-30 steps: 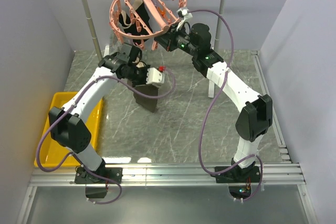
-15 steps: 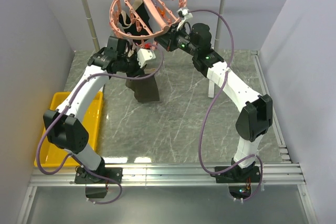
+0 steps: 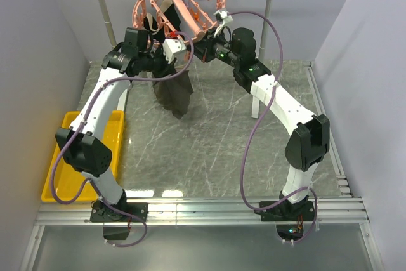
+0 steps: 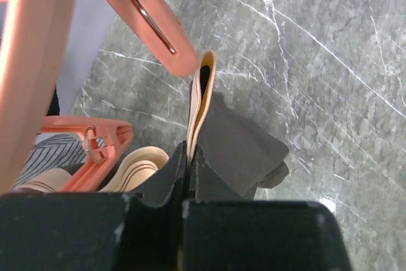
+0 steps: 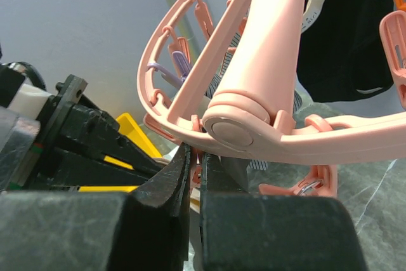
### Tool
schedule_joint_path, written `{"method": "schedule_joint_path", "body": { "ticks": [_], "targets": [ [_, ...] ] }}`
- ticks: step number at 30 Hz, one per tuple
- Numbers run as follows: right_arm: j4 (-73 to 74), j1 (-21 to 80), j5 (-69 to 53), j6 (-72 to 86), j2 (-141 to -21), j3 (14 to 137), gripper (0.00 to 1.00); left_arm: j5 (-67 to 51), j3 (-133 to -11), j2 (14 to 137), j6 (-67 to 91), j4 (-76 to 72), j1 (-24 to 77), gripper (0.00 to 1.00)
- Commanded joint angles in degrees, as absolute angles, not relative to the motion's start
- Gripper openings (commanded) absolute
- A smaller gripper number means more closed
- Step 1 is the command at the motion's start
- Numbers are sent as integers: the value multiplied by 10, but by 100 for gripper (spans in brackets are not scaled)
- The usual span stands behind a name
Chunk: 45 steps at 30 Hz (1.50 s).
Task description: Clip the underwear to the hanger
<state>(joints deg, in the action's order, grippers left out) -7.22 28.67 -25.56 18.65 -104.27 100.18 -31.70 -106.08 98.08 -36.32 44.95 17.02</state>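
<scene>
The salmon-pink round hanger hangs from the white rail at the back. My left gripper is shut on the tan waistband of the dark grey-brown underwear, which dangles just under the ring's front edge. In the left wrist view the waistband rises between my shut fingers toward a pink peg. My right gripper is shut on the hanger's frame at the ring's front; in the right wrist view the fingers are closed just under the round joint of a spoke and the rim.
A black garment and a grey striped cloth hang clipped on the hanger. A yellow bin sits at the left. White rail posts stand behind. The marbled table lies below.
My left gripper has lifted the underwear off the table, up and back to just under the hanger ring. The right gripper and hanger have stayed still.
</scene>
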Motion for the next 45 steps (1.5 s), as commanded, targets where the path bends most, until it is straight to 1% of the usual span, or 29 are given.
{"method": "schedule_joint_path", "body": {
  "ticks": [1,14,32,45],
  "targets": [
    [-95,278,-246,185,-1036,1017,0,-334,-1091,984,-349,452,169,0],
    [-98,277,-248,167,-1038,1002,0,-333,-1090,983,-350,445,168,0],
    [-101,277,-248,152,-1043,997,0,-333,-1132,1001,-345,458,161,0],
    [-102,277,-230,141,-1046,995,0,-355,-1119,984,-352,447,161,0]
  ]
}}
